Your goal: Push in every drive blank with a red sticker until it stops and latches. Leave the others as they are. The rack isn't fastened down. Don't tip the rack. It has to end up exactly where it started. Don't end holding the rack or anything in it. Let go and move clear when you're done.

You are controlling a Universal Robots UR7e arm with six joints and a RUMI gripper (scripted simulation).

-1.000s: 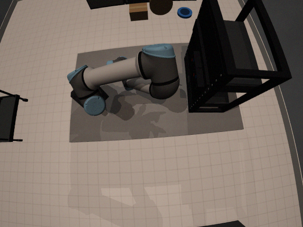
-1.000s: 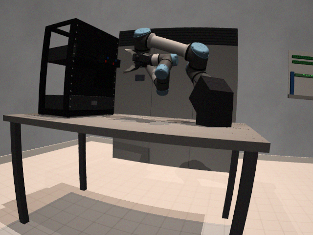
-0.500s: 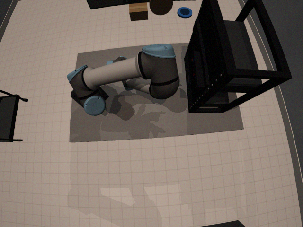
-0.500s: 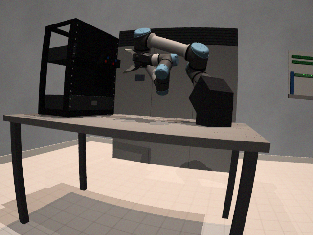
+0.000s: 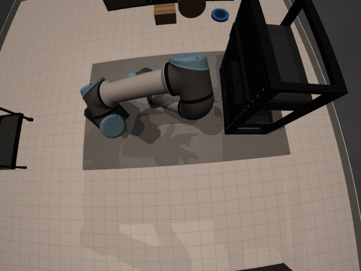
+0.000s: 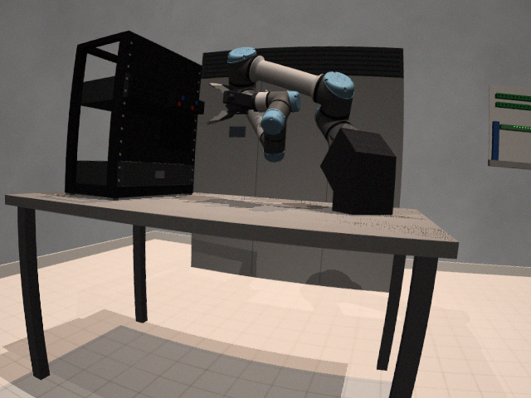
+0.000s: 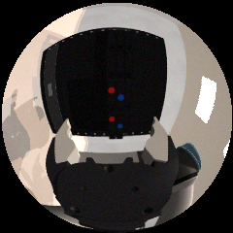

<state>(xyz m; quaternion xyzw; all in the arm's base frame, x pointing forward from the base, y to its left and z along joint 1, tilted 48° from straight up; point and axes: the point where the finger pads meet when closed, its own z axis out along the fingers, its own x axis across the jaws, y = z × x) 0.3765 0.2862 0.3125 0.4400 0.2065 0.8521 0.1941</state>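
The black rack (image 5: 306,86) (image 6: 149,141) (image 7: 87,73) stands upright at one end of the table (image 6: 257,222). On its dark front face I see two red stickers, an upper red sticker (image 7: 111,90) (image 6: 179,104) and a lower red sticker (image 7: 112,118) (image 6: 192,108). Beside each is a blue sticker (image 7: 120,97) (image 7: 119,126). I cannot tell how far any blank sticks out. My gripper (image 7: 110,118) (image 6: 208,104) is open and empty. It faces the rack front at sticker height, a short gap away, touching nothing. In the top view the arm hides it.
The arm's black pedestal (image 6: 362,171) stands at the table's other end. The rack sits near the table's edge. On the floor are a cardboard box (image 5: 164,13), a blue disc (image 5: 220,14) and a black cart (image 5: 8,140). A grey cabinet (image 6: 299,180) stands behind.
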